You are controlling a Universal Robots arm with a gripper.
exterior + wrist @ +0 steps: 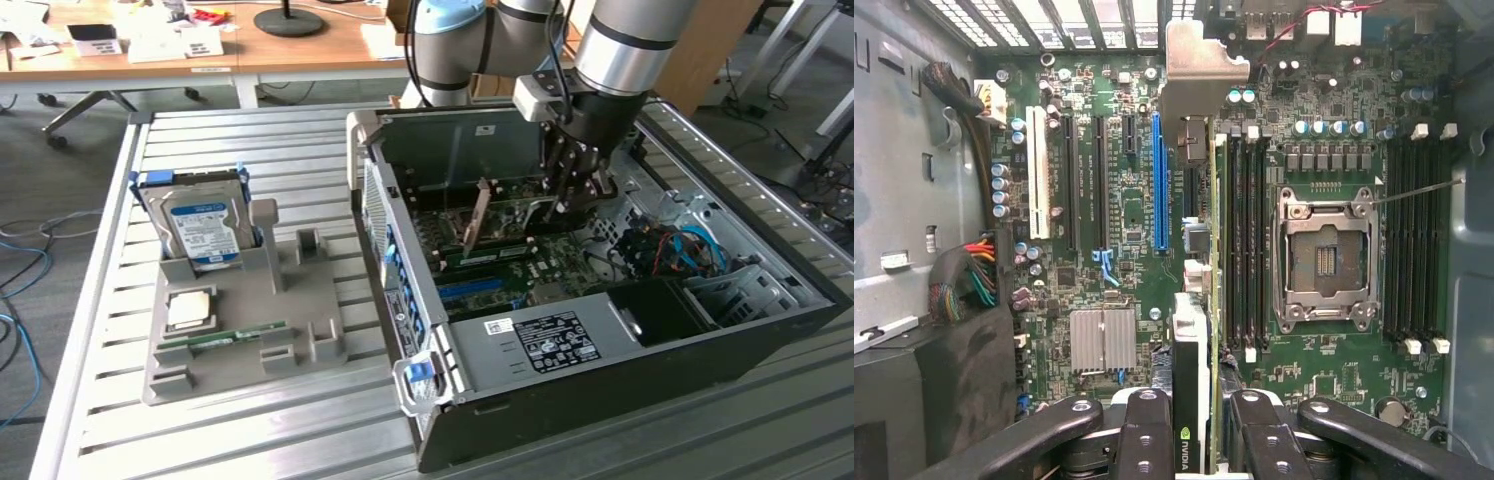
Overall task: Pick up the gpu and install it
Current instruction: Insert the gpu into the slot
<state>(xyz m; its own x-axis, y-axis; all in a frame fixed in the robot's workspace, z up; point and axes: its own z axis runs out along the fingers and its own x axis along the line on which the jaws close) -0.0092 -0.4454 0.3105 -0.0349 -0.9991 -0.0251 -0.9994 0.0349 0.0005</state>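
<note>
Exterior view: the robot arm reaches down into an open computer case lying on its side on a slatted metal table. Its gripper holds the gpu on edge above the motherboard, deep inside the case. To the exterior view's left, well apart from the case, a gray holder carries a hard drive with a blue-white label standing upright, a square processor chip and a narrow green memory stick lying flat.

From the wrist view, the gripper is seen with its black fingers pressed against both faces of the gpu, pinching the card between them. The card runs edge-on away from the camera, and its silver end bracket sits at the case's vented wall. It lies between the long blue slot and a bank of black memory slots, just beside both. The processor socket is farther off on the memory side, and a small finned heatsink on the other. Whether the card's lower edge is seated in a slot cannot be told.
</note>
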